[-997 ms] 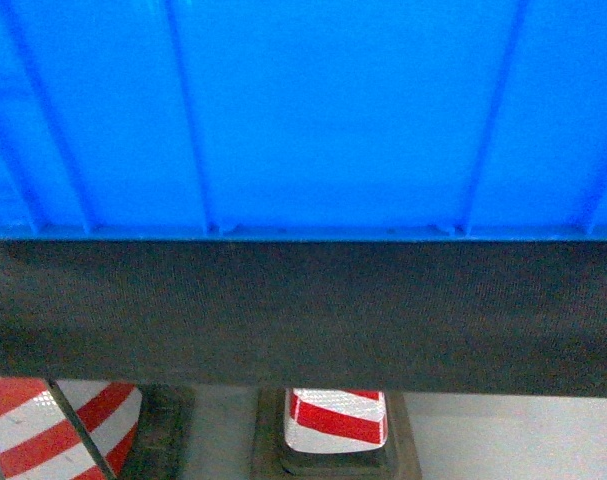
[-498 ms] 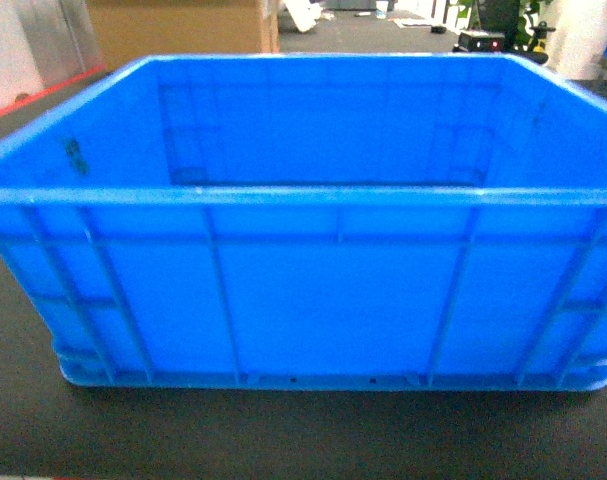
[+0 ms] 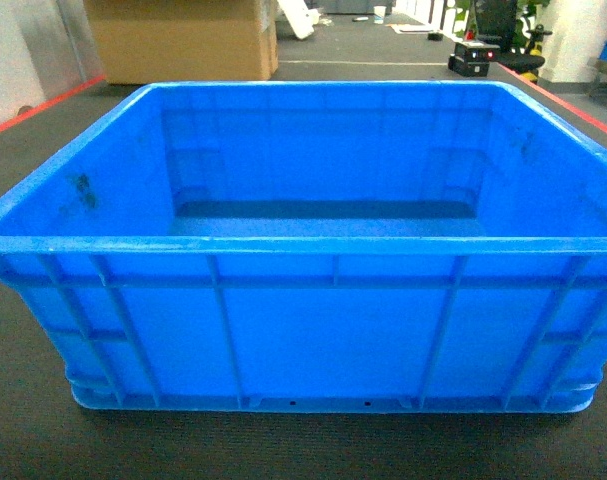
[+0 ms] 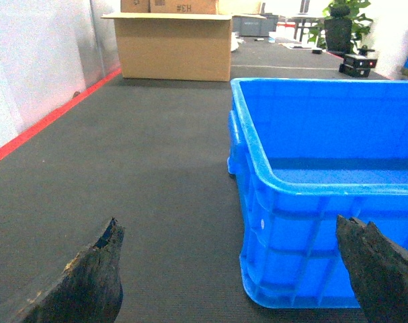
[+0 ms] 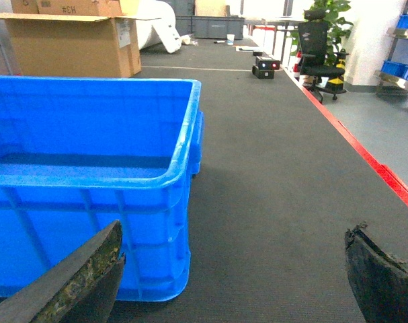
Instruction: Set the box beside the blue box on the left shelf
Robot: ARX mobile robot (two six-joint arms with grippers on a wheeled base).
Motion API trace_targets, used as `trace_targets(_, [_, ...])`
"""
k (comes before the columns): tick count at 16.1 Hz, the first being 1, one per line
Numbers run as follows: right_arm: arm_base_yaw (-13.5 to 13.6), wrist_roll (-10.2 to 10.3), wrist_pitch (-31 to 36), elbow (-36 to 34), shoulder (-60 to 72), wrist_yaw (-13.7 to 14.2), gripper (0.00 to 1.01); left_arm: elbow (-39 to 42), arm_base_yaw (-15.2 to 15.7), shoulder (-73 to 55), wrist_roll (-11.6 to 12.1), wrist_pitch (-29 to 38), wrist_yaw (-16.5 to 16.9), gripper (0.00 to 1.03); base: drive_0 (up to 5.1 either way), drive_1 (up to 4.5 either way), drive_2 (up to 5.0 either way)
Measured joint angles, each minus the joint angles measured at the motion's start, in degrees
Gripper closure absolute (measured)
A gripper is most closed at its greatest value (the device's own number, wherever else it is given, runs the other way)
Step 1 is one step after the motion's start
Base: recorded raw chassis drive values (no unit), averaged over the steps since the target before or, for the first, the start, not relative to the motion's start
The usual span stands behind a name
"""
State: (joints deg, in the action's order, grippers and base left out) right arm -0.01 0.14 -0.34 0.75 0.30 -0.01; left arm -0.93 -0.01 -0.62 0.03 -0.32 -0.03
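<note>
The box, a large bright-blue crate with ribbed walls and a thick rim, stands empty on the dark mat, filling the head view. Neither gripper shows in that view. In the left wrist view my left gripper is open and low, just short of the box's near left corner, with its right finger in front of the wall. My right gripper is open at the box's near right corner, its left finger in front of the wall. Nothing is held. The left shelf and the blue box on it are out of view.
A big cardboard box stands behind the crate to the left. A red floor line runs along the left wall and another red line on the right. An office chair and a small black device stand far back right.
The head view has risen from the crate's lower wall and the mat's edge to looking over the rim into the empty crate.
</note>
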Motion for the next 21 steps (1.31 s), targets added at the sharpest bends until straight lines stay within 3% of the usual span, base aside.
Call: trace_targets(21, [0.0, 0.0, 0.0, 0.0, 0.0, 0.0, 0.03, 0.0, 0.0, 0.0, 0.0, 0.0, 0.0, 0.05, 0.0, 0.0, 0.0])
